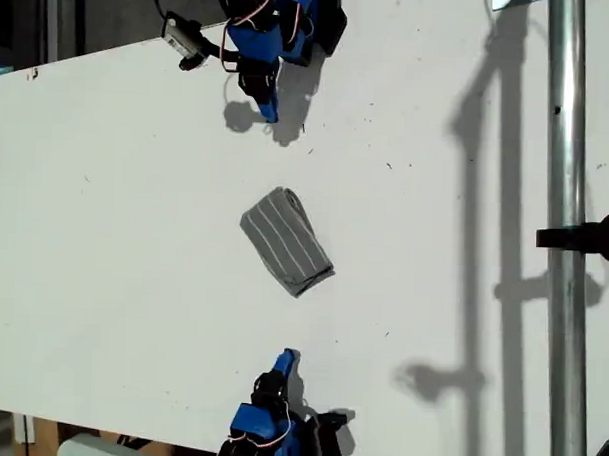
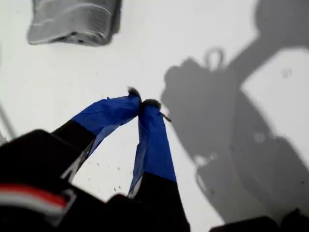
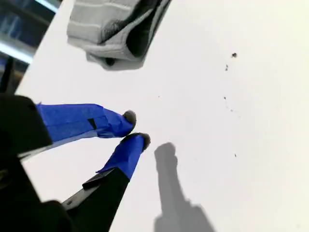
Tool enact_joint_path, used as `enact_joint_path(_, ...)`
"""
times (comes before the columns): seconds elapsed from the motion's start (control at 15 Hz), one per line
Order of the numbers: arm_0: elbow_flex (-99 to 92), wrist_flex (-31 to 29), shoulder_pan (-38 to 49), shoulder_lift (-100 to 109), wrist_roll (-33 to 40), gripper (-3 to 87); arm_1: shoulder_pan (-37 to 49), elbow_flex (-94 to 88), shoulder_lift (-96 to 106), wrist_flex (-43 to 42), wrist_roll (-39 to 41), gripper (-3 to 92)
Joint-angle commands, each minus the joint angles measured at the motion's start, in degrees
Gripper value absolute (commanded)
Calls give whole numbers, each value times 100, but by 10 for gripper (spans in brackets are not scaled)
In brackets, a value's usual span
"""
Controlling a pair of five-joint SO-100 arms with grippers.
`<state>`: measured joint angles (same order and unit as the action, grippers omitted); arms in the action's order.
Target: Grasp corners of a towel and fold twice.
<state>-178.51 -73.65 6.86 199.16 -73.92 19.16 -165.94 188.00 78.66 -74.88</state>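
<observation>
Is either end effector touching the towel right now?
Apart, both. The exterior view shows bare table between the folded towel and each arm; both wrist views show my first gripper and second gripper closed on nothing.

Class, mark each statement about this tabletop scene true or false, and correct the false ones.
1. The grey striped cloth towel lies spread out flat as a full square. False: it is folded into a compact bundle.
2. Neither claw is touching the towel. True.
3. My first gripper has its claw tips together with nothing between them. True.
4. My second gripper is gripping a towel corner. False: it holds nothing and hangs over the bare white table, apart from the towel.
5. A metal pole runs along the exterior view's right. True.
</observation>
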Motion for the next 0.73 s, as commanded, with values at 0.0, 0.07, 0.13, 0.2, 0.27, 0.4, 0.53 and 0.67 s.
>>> enact_joint_path(0.0, -26, -18, -211, 18, 2048, 48, -9, 9, 35, 378, -105, 52)
enact_joint_path(0.07, -26, -18, -176, 18, 1969, 48, -114, 9, 35, 378, -114, 52)
enact_joint_path(0.13, -26, -18, -176, 18, 1960, 48, -220, 9, 35, 378, -123, 52)
enact_joint_path(0.2, -26, -18, -176, 18, 1960, 48, -308, 9, 35, 378, -123, 52)
enact_joint_path(0.27, -26, -18, -176, 18, 1960, 48, -369, 9, 35, 378, -123, 52)
enact_joint_path(0.4, -26, -18, -176, 18, 1960, 48, -466, 9, 35, 378, -123, 52)
enact_joint_path(0.53, -26, -18, -176, 18, 1960, 48, -483, 9, 35, 378, -123, 52)
enact_joint_path(0.67, -26, -18, -176, 18, 1960, 48, -492, 9, 35, 378, -123, 52)
